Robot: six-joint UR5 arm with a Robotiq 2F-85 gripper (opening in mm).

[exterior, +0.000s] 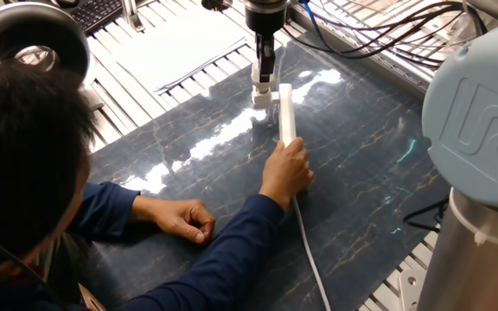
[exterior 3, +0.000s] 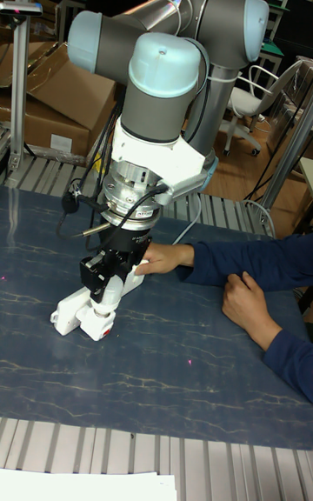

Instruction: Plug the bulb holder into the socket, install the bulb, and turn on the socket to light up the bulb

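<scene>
Closed around the bulb in the small white cube-like bulb holder [exterior: 261, 93], the black two-finger gripper [exterior: 264, 82] is hanging just over the far end of the long white rectangular socket strip [exterior: 288, 114] — holder and strip touching or nearly so. A person's hand [exterior: 287, 170] is pressing down the strip's near end on the dark marbled table [exterior: 361, 155].

Lab: cardboard boxes [exterior 3: 52, 110], office chair [exterior 3: 248, 101].
</scene>
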